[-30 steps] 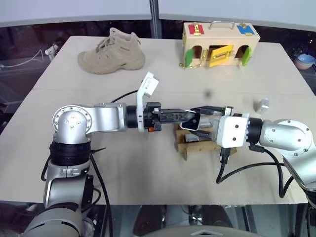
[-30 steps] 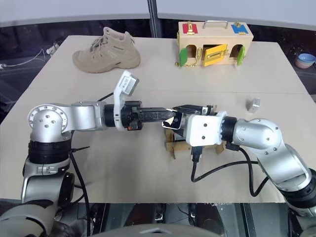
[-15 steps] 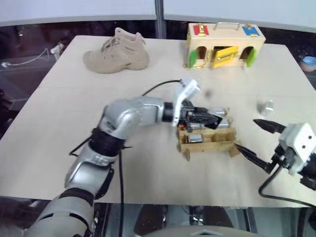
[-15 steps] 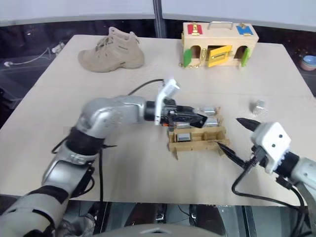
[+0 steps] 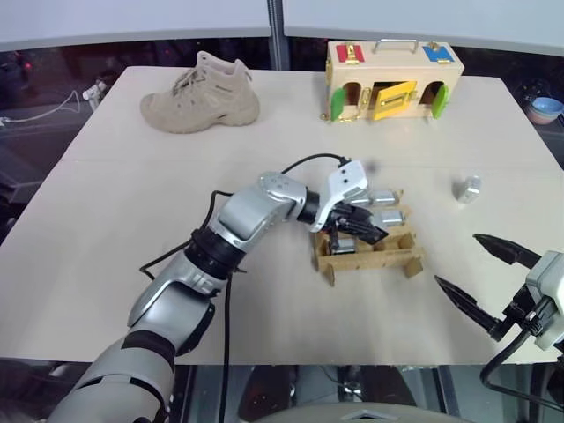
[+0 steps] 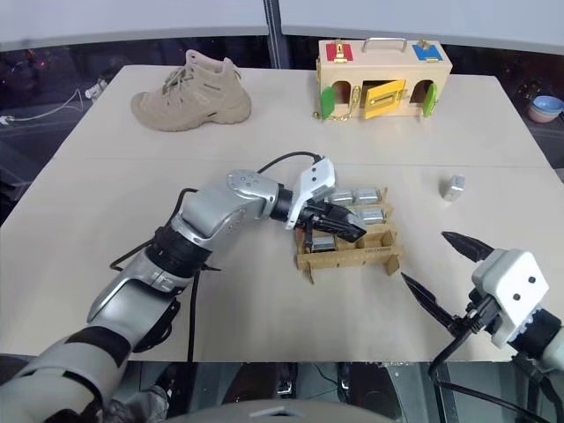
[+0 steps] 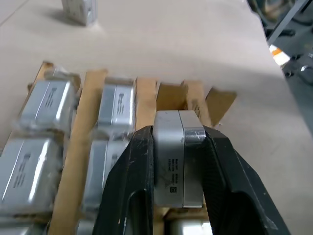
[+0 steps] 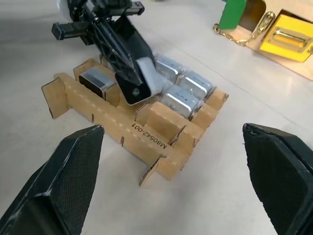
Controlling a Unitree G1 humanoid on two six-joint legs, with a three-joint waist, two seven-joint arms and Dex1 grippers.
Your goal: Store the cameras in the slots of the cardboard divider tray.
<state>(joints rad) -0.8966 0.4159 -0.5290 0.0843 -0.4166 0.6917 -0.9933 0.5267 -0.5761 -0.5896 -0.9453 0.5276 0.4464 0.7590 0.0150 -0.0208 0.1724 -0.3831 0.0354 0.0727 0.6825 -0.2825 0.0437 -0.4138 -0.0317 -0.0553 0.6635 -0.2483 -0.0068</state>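
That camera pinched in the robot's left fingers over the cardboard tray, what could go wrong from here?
The left gripper holds a camera above the cardboard divider tray. If it comes down off-centre, it may land on a cardboard strip rather than in a slot, or bump the cameras already stored. The tray looks light, so a push might slide it. One loose camera lies apart on the table and could be missed.

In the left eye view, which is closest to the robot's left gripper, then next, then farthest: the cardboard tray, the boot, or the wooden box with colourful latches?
1. Cardboard tray, right under the left gripper.
2. Wooden box, far side, towards the right.
3. Boot, far left corner.
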